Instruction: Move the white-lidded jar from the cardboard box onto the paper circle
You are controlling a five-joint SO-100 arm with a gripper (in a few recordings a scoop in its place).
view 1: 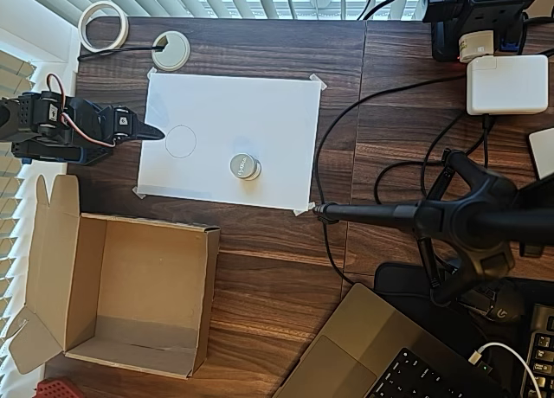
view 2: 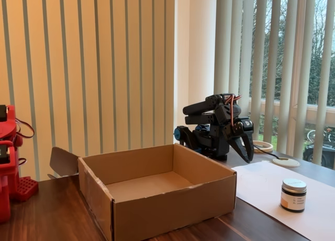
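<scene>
The white-lidded jar stands upright on the white taped sheet, right of the sheet's middle. One thin pencil circle lies bare to its left. I cannot tell whether that is the paper circle, and anything drawn under the jar is hidden. The cardboard box sits below the sheet in the overhead view, with nothing inside it. My gripper is folded back at the sheet's left edge, shut and empty, well apart from the jar.
A white desk grommet and a tape roll lie at the back left. Cables, a white charger, a black stand and a laptop crowd the right side. A red arm stands left of the box.
</scene>
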